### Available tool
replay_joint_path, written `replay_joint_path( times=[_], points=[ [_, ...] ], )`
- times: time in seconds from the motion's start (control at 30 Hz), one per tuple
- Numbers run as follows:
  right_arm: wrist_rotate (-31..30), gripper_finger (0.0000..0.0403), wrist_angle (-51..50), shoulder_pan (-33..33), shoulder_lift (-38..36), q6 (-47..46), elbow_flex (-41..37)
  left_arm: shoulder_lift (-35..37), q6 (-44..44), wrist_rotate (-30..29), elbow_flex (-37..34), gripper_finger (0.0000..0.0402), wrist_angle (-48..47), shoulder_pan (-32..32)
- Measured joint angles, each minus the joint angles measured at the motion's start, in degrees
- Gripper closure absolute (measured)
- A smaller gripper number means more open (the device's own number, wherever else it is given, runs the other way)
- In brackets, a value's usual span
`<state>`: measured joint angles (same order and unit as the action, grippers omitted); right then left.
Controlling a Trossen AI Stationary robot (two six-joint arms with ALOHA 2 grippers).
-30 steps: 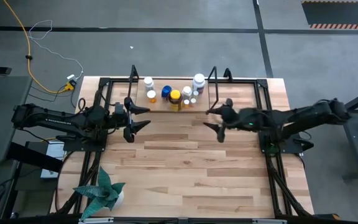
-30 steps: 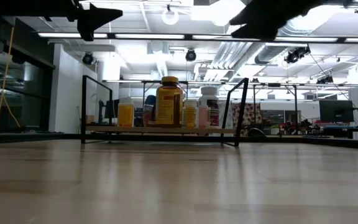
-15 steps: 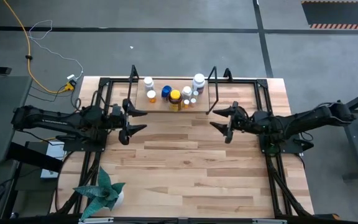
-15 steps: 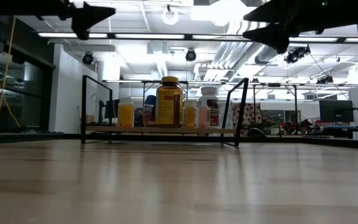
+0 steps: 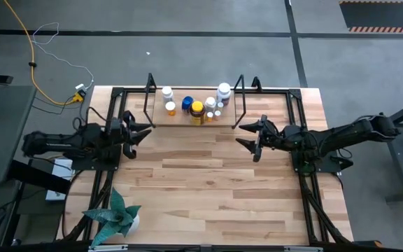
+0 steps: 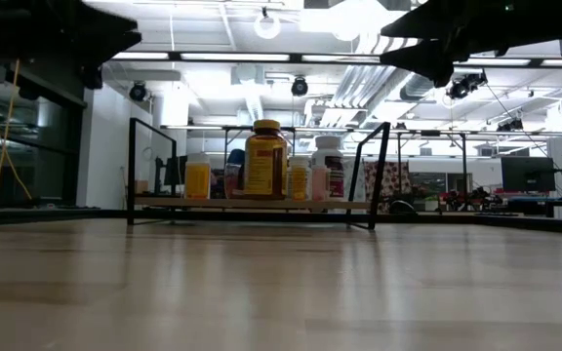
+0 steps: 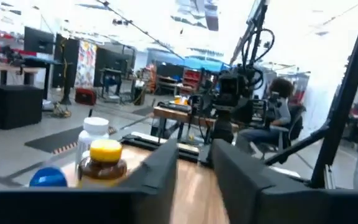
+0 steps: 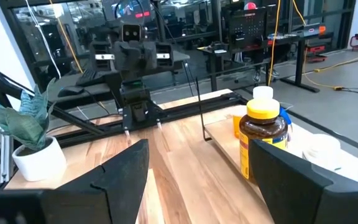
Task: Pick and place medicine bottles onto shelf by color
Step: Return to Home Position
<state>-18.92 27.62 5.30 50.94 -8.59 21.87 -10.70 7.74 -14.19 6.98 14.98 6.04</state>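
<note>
With the medicine bottles [image 5: 197,110] set on the shelf [image 5: 147,105], the left gripper [image 5: 142,131] is closing and the right gripper [image 5: 243,135] is held part open, both empty.

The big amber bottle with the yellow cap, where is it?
In the high view the amber bottle stands near the middle of the shelf, a blue bottle on its left-arm side and white ones on its right.

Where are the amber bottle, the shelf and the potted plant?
amber bottle [image 6: 265,166], low view, on its yellow label.
shelf [image 6: 160,203], low view, front edge of its wooden floor.
potted plant [image 5: 115,214], high view, on its leaves.
</note>
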Motion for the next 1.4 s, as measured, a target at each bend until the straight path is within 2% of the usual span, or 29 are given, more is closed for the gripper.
replay_joint_path(
  times=[0.1, 0.17, 0.33, 0.57, 0.9, 1.07, 1.17, 1.23, 1.4],
  points=[
    [0.0, 0.0137, -0.1, 0.0, 0.0, 0.1, 0.0, 1.7, 1.1, 0.0, -2.0, 0.0373, -0.4, 1.1],
    [0.0, 0.0137, -0.4, 0.0, 0.0, 0.8, 0.0, 2.1, 2.6, 0.1, -2.5, 0.0392, -0.5, 1.6],
    [0.0, 0.0137, -0.5, 0.0, 0.0, 1.5, 0.0, 2.2, 5.1, 2.0, -4.3, 0.0398, -1.0, 2.3],
    [0.0, 0.0137, -0.5, 0.0, 0.0, 1.1, 0.0, 2.1, 8.6, -0.3, -6.4, 0.0401, -2.7, 2.1],
    [-0.1, 0.0137, -0.4, 0.0, 0.0, 1.1, 0.0, 2.1, 8.2, -0.5, -6.3, 0.0401, -4.4, -2.6],
    [-3.6, 0.0141, -0.5, 0.0, 0.0, -0.5, 0.0, 2.1, 8.2, -0.1, -6.3, 0.0401, -4.4, -3.2],
    [-4.7, 0.0168, -1.7, 0.0, -1.1, -0.7, 0.0, 2.1, 8.6, -0.1, -6.3, 0.0401, -4.4, -3.1],
    [-4.8, 0.0206, -3.6, 0.0, -2.9, -0.9, 0.0, 2.1, 9.5, 0.0, -6.3, 0.0401, -4.5, -3.1],
    [-4.9, 0.0353, -11.3, 0.0, -9.7, -2.7, 0.0, 2.1, 10.5, 0.1, -6.3, 0.0399, -4.5, -3.1]
  ],
)
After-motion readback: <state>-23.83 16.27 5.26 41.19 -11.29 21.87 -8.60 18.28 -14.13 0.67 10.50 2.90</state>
